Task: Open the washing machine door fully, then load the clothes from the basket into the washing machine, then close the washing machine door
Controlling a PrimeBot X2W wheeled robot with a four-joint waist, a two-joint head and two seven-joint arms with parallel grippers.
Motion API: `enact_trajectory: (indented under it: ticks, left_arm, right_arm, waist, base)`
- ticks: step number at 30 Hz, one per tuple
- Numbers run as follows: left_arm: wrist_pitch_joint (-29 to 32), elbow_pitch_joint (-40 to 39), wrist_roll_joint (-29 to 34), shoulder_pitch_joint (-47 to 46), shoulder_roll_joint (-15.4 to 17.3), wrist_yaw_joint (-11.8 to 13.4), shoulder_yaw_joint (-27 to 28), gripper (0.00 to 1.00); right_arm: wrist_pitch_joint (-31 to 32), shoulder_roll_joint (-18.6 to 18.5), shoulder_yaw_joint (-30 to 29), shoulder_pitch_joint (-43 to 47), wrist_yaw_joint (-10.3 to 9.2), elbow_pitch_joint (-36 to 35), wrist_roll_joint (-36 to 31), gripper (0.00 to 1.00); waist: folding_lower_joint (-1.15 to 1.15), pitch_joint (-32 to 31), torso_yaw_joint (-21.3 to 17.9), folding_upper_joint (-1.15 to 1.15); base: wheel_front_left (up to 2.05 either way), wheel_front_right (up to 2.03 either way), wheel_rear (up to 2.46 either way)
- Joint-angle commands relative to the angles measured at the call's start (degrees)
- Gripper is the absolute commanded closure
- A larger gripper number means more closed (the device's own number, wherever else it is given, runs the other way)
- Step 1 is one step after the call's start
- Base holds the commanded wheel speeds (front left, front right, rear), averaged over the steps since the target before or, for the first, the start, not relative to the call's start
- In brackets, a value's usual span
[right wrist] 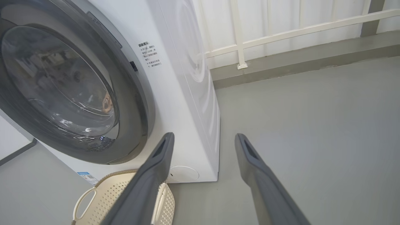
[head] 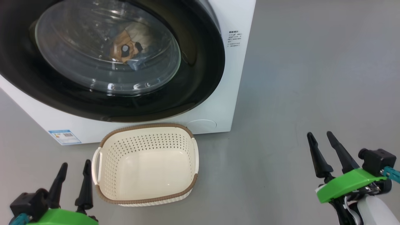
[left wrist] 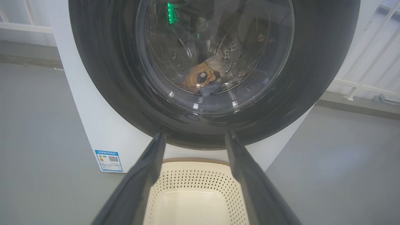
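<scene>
- White machine [head: 218,103] stands on the grey floor [head: 312,78]. I note a blue label [head: 64,136] at its lower left corner.
- Door [head: 203,78]: the black rim lies flush against the machine front on every side I can see. I record it as closed.
- Clothes [head: 126,47]: an orange-tan piece with cream and blue fabric lies inside the drum, low behind the door glass.
- Basket [head: 147,129]: upright on the floor just in front of the machine, below the door. Its bare cream bottom shows.
- Left gripper [head: 76,162]: fingers spread apart, grasping nothing. It hovers just beside the basket's left handle. From its wrist camera the two fingers frame the basket's far rim and point at the door.
- Right gripper [head: 319,133]: fingers spread apart, grasping nothing. It hangs over the floor, well apart from the basket and to the right of the machine's front corner.
- White railing [right wrist: 281,34] runs along the wall behind the machine, as seen from the right wrist.
</scene>
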Motion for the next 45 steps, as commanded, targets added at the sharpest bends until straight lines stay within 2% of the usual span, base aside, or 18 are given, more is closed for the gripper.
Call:
enact_trajectory:
  ticks: [1, 36, 37, 41, 45]
  left_arm:
    - [-0.4, -1.1, 0.4, 0.1, 1.5, -0.1, 2.4, 0.0]
    - [-0.4, -1.3, -0.1, 1.4, 1.6, -0.1, 2.6, 0.0]
    - [0.0, 0.2, 0.1, 2.0, -0.1, 0.0, 0.3, 1.0]
    - [0.1, 2.7, 0.0, 2.2, -2.0, 0.0, -0.6, 1.0]
    - [0.7, 2.7, -2.0, 2.3, -2.3, 0.0, -0.4, 1.0]
  right_arm:
    - [-0.3, -0.8, 0.7, 1.2, -0.06, -1.5, -0.1, 0.0]
    - [-0.3, -0.8, -0.4, 2.8, -0.06, -2.6, -0.7, 0.0]
    - [0.0, -0.2, -1.7, 1.7, 0.0, -0.9, -0.1, 1.0]
    - [0.1, 1.5, -1.6, 2.5, 0.0, 1.7, 0.1, 1.0]
    - [0.7, 1.9, -1.8, 2.9, 0.0, 1.5, 1.9, 1.0]
  waist:
    - [0.0, -0.3, -0.2, 0.0]
    - [0.0, -1.0, -0.4, 0.0]
    - [0.0, -1.0, -0.4, 0.0]
    - [0.0, -1.0, -0.4, 0.0]
    - [0.04, -1.1, -0.3, 0.0]
  base:
    - [0.0, 0.0, 0.0]
    - [0.0, 0.0, 0.0]
    - [0.0, 0.0, 0.0]
    - [0.0, 0.0, 0.0]
    - [0.0, 0.0, 0.0]
